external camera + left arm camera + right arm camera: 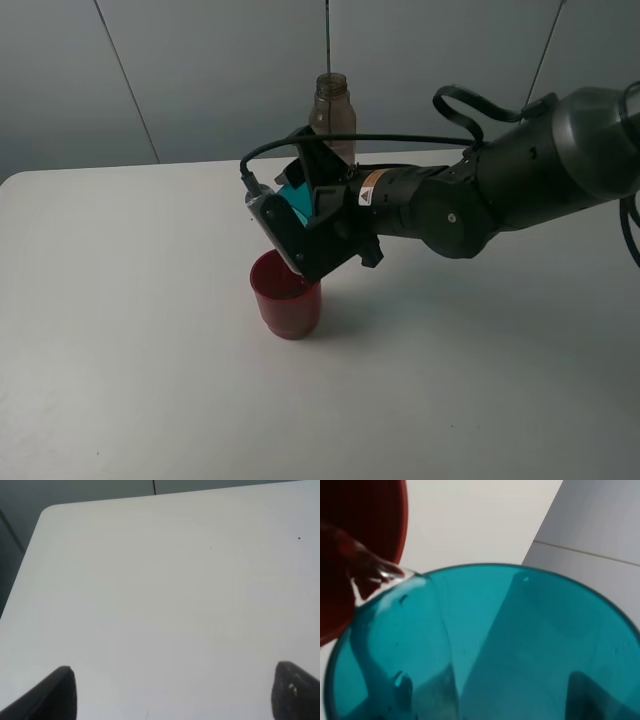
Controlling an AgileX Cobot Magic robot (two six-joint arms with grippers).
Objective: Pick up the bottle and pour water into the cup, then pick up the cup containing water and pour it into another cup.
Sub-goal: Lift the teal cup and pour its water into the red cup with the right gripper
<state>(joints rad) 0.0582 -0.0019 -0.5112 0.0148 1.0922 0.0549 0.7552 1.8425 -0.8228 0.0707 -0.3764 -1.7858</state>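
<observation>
My right gripper (pixel 300 225) is shut on the teal cup (pixel 296 203) and holds it tipped over the red cup (pixel 286 296), which stands on the white table (pixel 150 330). In the right wrist view the teal cup (pixel 520 645) fills the frame and a stream of water (pixel 365 565) runs from its rim into the red cup (pixel 355 540). The brown bottle (pixel 333 115) stands upright behind the arm at the table's far edge. My left gripper (pixel 172 692) is open over bare table and holds nothing; it is out of the exterior view.
The right arm (pixel 500 190) reaches across from the right, above the table's middle. Grey wall panels stand behind the table. The table's far left corner (pixel 47 512) shows in the left wrist view.
</observation>
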